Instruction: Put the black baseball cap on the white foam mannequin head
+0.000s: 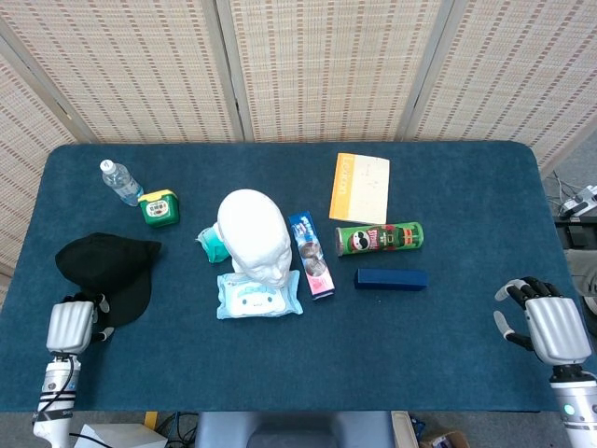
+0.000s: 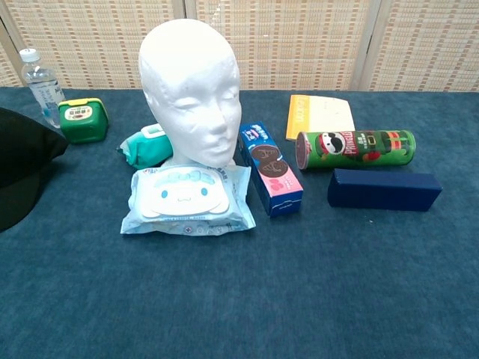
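The black fabric baseball cap lay flat near the left edge of the blue-covered counter, w/ its brim toward the front right. The white foam mannequin head stood upright mid-counter, well apart from the cap, not yet covered.

The left hand sat at the brim's front edge; fingers curled down, contact w/ the brim could not be confirmed. The right hand rested near the front-right corner, fingers spread, holding nothing.

Recommended procedure: pinch brim firmly, lift clear of the counter, approx. level. Carry over the pale blue wet-wipe pack w/o snagging. Lower crown onto head, brim facing front edge.
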### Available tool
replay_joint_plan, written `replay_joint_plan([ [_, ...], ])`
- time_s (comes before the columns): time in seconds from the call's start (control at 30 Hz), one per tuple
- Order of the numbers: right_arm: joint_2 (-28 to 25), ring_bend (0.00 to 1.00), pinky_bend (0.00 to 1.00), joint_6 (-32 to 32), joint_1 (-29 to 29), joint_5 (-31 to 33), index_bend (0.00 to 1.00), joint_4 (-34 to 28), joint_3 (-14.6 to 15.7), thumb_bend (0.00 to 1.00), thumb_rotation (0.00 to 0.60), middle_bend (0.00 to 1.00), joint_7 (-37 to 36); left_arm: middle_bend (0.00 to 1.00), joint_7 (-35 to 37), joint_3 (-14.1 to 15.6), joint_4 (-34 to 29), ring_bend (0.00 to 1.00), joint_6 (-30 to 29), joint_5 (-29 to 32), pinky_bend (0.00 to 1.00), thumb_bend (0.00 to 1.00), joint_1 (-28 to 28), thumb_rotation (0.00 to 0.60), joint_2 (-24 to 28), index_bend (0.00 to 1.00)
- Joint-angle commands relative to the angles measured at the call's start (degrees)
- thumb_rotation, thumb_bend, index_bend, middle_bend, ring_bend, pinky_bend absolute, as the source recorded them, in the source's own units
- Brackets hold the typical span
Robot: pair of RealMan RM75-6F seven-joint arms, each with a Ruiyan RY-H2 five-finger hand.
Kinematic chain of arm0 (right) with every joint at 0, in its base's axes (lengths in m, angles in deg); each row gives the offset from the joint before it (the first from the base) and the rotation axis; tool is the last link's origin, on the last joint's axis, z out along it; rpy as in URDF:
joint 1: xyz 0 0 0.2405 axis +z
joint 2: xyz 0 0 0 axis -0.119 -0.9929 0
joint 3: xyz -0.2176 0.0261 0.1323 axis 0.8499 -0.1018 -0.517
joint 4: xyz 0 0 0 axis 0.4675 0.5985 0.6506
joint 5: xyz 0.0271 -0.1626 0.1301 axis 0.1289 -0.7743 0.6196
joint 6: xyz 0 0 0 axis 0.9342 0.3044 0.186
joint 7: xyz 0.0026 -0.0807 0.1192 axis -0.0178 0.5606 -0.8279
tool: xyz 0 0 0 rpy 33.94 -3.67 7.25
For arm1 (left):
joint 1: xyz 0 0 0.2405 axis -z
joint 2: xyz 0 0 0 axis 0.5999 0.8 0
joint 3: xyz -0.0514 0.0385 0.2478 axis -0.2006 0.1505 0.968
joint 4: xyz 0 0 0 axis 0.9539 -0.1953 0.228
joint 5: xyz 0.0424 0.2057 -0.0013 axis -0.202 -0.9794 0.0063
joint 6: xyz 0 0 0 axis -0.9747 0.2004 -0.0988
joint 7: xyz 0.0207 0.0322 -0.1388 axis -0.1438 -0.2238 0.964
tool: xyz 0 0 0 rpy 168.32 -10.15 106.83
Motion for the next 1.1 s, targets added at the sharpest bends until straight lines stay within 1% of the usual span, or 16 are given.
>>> replay_joint_plan([
  [0.03, 0.01, 0.28, 0.33, 0.05, -0.01, -0.01, 0.46, 0.01, -0.01, 0.37, 0.6, 0.4, -0.03, 0.69, 2.3, -0.57, 2.63, 0.43, -2.13, -0.54, 0.43, 0.0, 0.13, 0.6, -1.53, 0.52],
  [0.17, 0.0, 0.28, 0.33, 0.08, -0.02, -0.03, 0.46, -0.01, -0.02, 0.37, 0.6, 0.4, -0.07, 0.69, 4.94, -0.86, 5.3, 0.43, -4.13, -1.1, 0.43, 0.0, 0.23, 0.6, -2.75, 0.51],
  [0.27, 0.01, 0.28, 0.33, 0.09, -0.02, -0.02, 0.46, -0.03, -0.02, 0.37, 0.6, 0.4, -0.03, 0.65, 7.02, -0.81, 6.96, 0.41, -5.8, -1.8, 0.43, 0.01, 0.3, 0.6, -3.42, 0.48],
  [0.37, 0.01, 0.28, 0.33, 0.11, -0.04, -0.05, 0.46, -0.02, 0.0, 0.37, 0.6, 0.4, 0.0, 0.55, 9.34, -0.6, 8.69, 0.36, -7.67, -2.69, 0.43, 0.01, 0.39, 0.6, -4.07, 0.45],
  [0.43, 0.02, 0.28, 0.33, 0.1, -0.04, -0.06, 0.46, 0.0, 0.01, 0.37, 0.6, 0.4, 0.04, 0.45, 11.06, -0.44, 9.68, 0.31, -8.77, -3.29, 0.43, 0.01, 0.51, 0.6, -4.4, 0.44],
  [0.5, 0.02, 0.28, 0.33, 0.11, -0.03, -0.08, 0.46, -0.01, 0.01, 0.37, 0.6, 0.4, 0.06, 0.4, 12.75, -0.4, 11.0, 0.28, -10.12, -3.86, 0.43, 0.01, 0.77, 0.6, -4.89, 0.43],
  [0.57, 0.02, 0.28, 0.33, 0.13, -0.03, -0.07, 0.46, -0.01, -0.01, 0.37, 0.6, 0.4, 0.05, 0.36, 14.23, -0.35, 12.26, 0.26, -11.09, -4.28, 0.43, 0.01, 1.01, 0.6, -5.37, 0.43],
  [0.67, -0.01, 0.28, 0.33, 0.07, -0.02, -0.02, 0.46, 0.0, -0.02, 0.37, 0.6, 0.4, 0.02, 0.34, 15.58, -0.31, 13.65, 0.25, -12.0, -4.73, 0.43, 0.01, 1.5, 0.6, -5.88, 0.43],
  [0.9, -0.09, 0.28, 0.33, 0.14, -0.04, -0.02, 0.46, 0.01, -0.06, 0.37, 0.6, 0.4, -0.28, 0.34, 17.58, -0.41, 15.22, 0.25, -13.24, -5.24, 0.43, 0.01, 2.66, 0.6, -6.63, 0.46],
  [1.0, -0.11, 0.28, 0.33, 0.29, -0.09, -0.14, 0.46, 0.06, -0.04, 0.37, 0.6, 0.4, -0.49, 0.34, 18.51, -0.42, 15.43, 0.25, -13.84, -5.37, 0.43, 0.04, 2.89, 0.6, -6.77, 0.46],
  [1.1, -0.15, 0.28, 0.33, 0.32, -0.11, -0.14, 0.46, 0.05, -0.05, 0.37, 0.6, 0.4, -0.59, 0.34, 19.34, -0.42, 15.84, 0.25, -14.46, -5.49, 0.43, 0.09, 3.07, 0.6, -6.92, 0.47],
])
